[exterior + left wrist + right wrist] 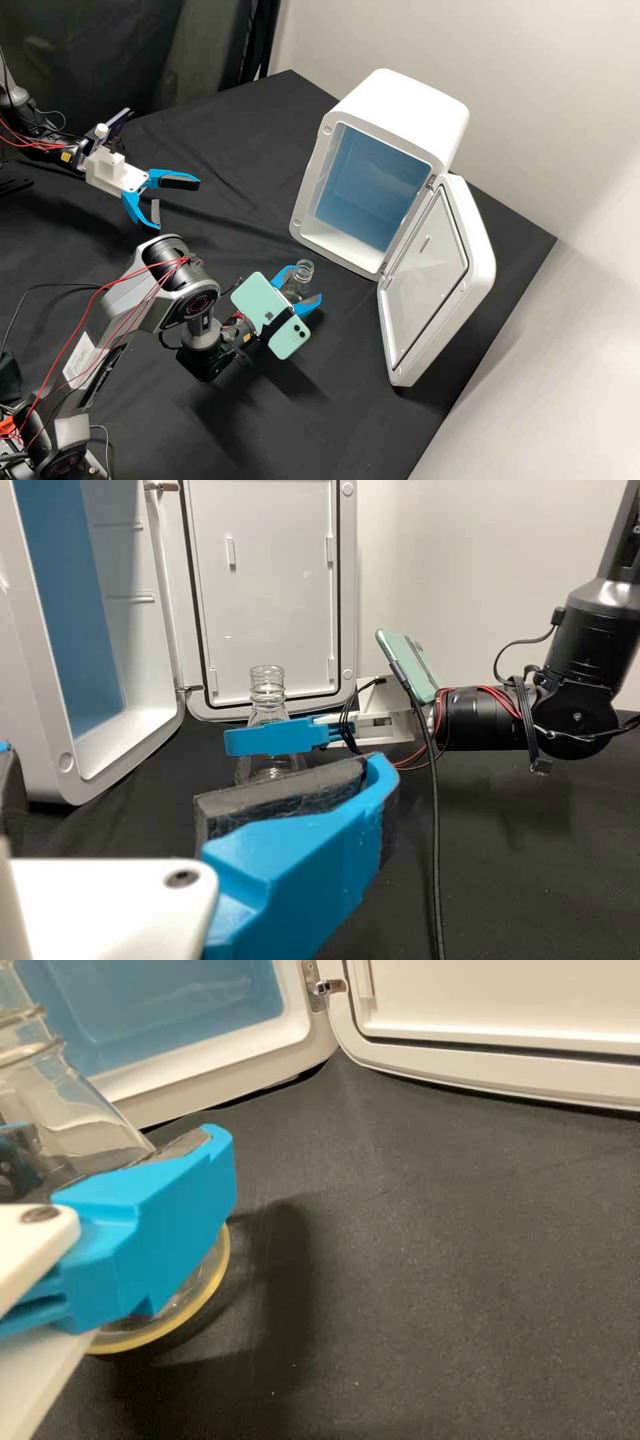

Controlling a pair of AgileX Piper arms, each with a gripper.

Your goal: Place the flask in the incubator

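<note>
Nearest you, the right end effector (301, 288) is clamped on the flask (303, 272), one blue finger each side of the glass cone just under the neck. The flask stands upright w/ its base seemingly on the counter (267, 133), just in front of the incubator (393, 120). Before lifting, check the grip is square: the pads sit on sloped glass, so it could slip. Raise it enough to clear the white bottom lip, keep it vertical, then go straight into the blue chamber. Mind the door (433, 280), swung wide open beside your path; aim for the chamber's middle. Farther back, the left end effector (175, 203) hangs w/ fingers spread, holding nothing, well apart from the flask.
</note>
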